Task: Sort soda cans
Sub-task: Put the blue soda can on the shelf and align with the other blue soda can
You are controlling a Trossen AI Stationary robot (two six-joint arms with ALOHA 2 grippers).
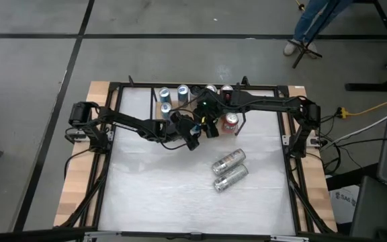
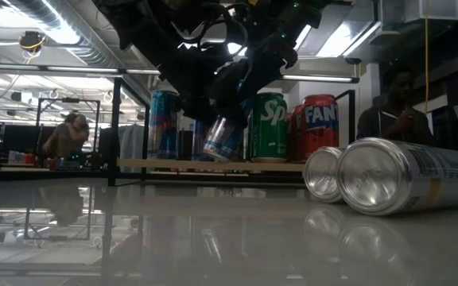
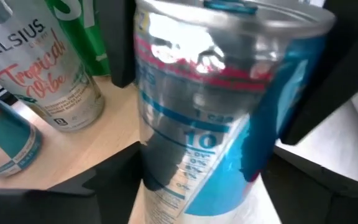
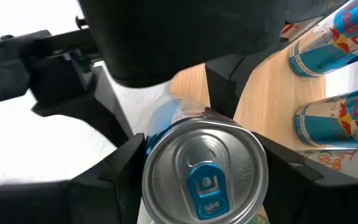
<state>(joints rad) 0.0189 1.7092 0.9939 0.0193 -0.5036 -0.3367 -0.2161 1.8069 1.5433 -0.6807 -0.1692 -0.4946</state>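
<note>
a: bright ceiling light strips (image 2: 50,30) glare in the low view, leaving the dark robot arms (image 2: 213,48) as silhouettes.
b: and the glossy white tabletop (image 2: 213,238) mirrors them. the close blue-and-silver metal can (image 3: 222,112) is soft and blurred, with a white glare patch.
a: overhead, light is even, shadows faint.

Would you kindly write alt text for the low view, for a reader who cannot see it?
A tilted blue-and-silver can hangs above the table, gripped among dark robot arms. Behind it blue, green and red cans stand on a wooden ledge; two silver cans lie on their sides at right.
</note>
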